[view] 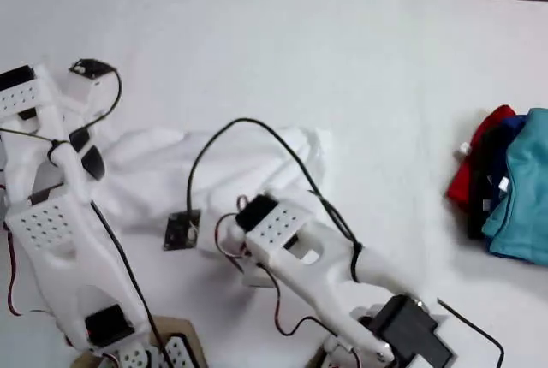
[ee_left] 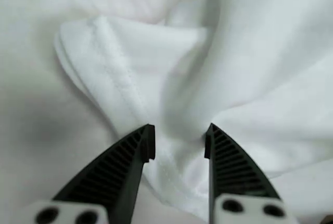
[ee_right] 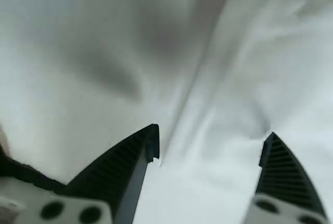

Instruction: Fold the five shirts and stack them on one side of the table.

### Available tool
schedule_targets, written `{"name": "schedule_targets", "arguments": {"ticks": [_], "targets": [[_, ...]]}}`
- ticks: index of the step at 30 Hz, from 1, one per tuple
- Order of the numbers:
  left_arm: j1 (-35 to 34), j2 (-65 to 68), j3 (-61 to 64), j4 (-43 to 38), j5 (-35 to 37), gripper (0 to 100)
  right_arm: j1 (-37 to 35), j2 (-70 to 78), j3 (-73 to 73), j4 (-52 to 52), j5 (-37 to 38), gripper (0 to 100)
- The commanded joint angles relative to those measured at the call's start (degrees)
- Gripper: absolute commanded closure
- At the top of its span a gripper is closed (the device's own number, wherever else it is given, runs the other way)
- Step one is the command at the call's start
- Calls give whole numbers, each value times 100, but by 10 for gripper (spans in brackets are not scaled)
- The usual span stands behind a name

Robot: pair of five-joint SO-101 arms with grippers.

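Observation:
A white shirt (view: 223,167) lies crumpled on the white table, left of centre. My left gripper (ee_left: 179,143) is open, its fingers straddling a folded, stitched edge of the white shirt (ee_left: 130,73). In the high view it sits at the shirt's left end (view: 92,158). My right gripper (ee_right: 212,146) is open over a hem of the white shirt (ee_right: 229,94), at the shirt's near edge. Folded shirts are stacked at the table's right edge: a red one (view: 469,167), a black one, a dark blue one (view: 490,175) and a teal one (view: 524,188).
The right arm's body (view: 308,257) and its black cable (view: 257,133) cross over the white shirt. The right wrist camera, a small black module (view: 181,231), is held above the shirt's front edge. Bare tabletop (view: 385,68) stretches across the back and between the shirt and the stack.

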Motion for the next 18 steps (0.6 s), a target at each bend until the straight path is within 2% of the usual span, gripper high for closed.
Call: {"name": "schedule_targets", "arguments": {"ticks": [1, 5, 10, 18], "targets": [[35, -35, -22, -9, -53, 816, -48, -286, 193, -259, -18, 687], [44, -35, -31, -9, -53, 816, -48, -286, 334, -330, -18, 704], [44, -35, -22, 0, -53, 816, -31, -286, 396, -514, -18, 807], [35, -35, -4, 0, -62, 816, -22, -277, 396, -655, -18, 812]]}}
